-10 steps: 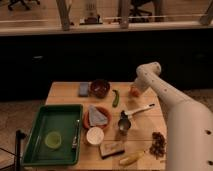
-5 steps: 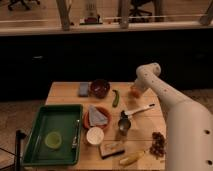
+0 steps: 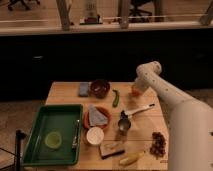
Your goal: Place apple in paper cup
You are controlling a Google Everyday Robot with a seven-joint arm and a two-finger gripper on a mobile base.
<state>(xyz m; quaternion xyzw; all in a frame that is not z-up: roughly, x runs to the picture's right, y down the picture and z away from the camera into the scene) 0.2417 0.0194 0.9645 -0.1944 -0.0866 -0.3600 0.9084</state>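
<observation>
The apple [image 3: 135,91] is a small orange-red fruit at the far right of the wooden table [image 3: 65,95]. My gripper [image 3: 136,88] is right at it, at the end of the white arm that reaches in from the right, and it partly covers the fruit. The paper cup [image 3: 95,135] stands upright and empty near the table's front middle, well to the left of and nearer than the apple.
A green tray [image 3: 35,150] fills the front left. A dark red bowl [image 3: 100,88], blue sponge [image 3: 83,89], green pepper [image 3: 116,98], orange plate [image 3: 89,122], metal cup [image 3: 123,123], white spoon [image 3: 140,109], grapes [image 3: 159,142], banana [image 3: 130,158] and brown block [image 3: 112,148] lie around.
</observation>
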